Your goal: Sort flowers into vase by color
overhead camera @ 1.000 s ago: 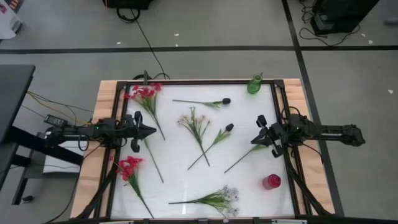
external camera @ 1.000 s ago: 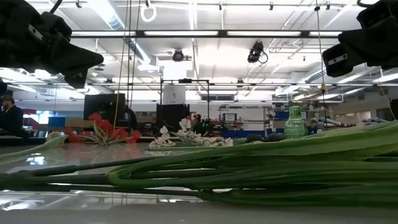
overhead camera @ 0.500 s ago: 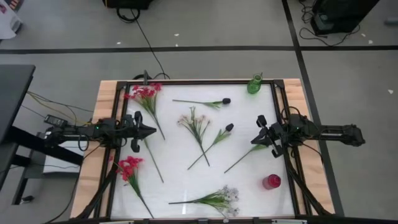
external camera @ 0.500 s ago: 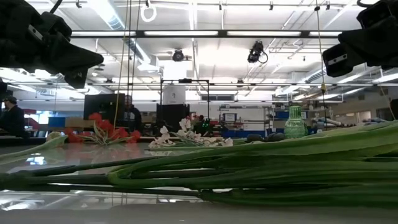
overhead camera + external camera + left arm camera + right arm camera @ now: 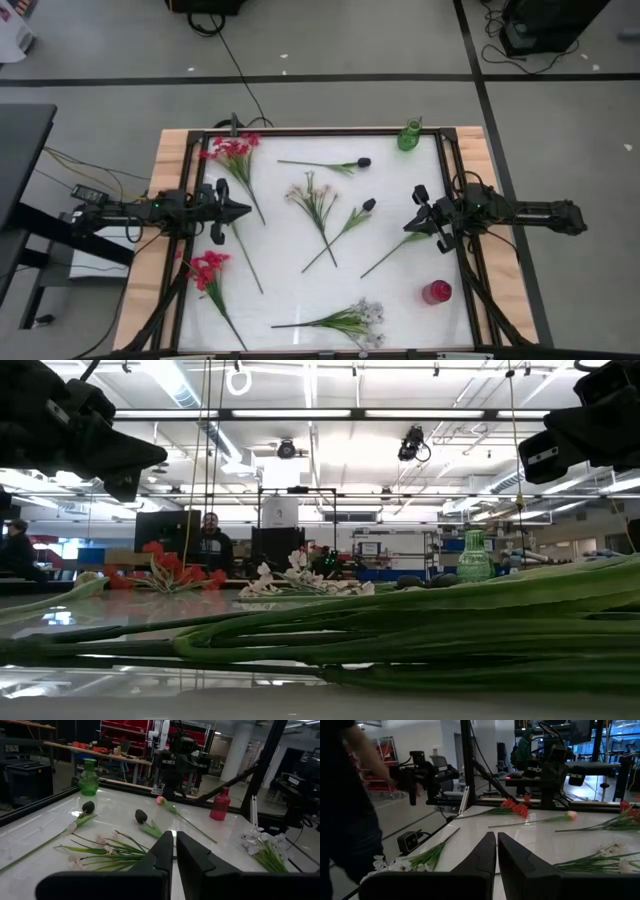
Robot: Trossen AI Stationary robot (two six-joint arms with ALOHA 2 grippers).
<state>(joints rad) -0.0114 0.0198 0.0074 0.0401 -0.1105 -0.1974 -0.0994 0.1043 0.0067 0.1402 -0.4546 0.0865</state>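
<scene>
My left gripper hovers above the white table, fingers pressed nearly together, holding nothing. My right gripper is the same: almost shut, empty, raised off the surface on the opposite side. Both point inward at each other, which I read as a parked pose with sorting not yet begun.

Nearest my left fingertips: a long stem from the red cluster passes just beside and under them. A second red bunch lies close to that side too. Near my right fingertips: the pink tulip, its stem running away toward the table's middle.

Between the grippers: a pale white spray and a dark bud, stems crossing. Another dark bud and a white spray lie further off.

Farthest: the green vase and red vase, both on my right gripper's side, upright and empty. All flowers lie flat and scattered, mostly apart, which leaves room for single picks.
</scene>
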